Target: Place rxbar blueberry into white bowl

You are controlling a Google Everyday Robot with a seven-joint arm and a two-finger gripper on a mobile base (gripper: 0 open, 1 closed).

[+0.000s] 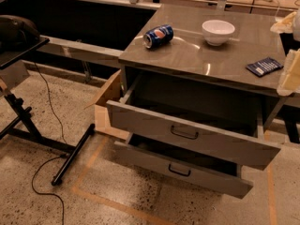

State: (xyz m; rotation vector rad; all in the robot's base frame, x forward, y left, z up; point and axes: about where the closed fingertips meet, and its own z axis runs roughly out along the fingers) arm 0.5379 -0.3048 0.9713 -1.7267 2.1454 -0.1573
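Observation:
The rxbar blueberry (265,66), a flat dark navy bar, lies on the grey cabinet top (197,55) near its right front edge. The white bowl (218,31) stands upright and empty further back, left of the bar. My gripper (290,71) shows only as a pale cream shape at the frame's right edge, just right of the bar and apart from it. Most of it is cut off by the frame.
A blue Pepsi can (158,35) lies on its side at the top's left. Two drawers (192,135) below stand pulled open. A cardboard box (105,109) sits on the floor by the cabinet. A black stand (28,121) and cable are at left.

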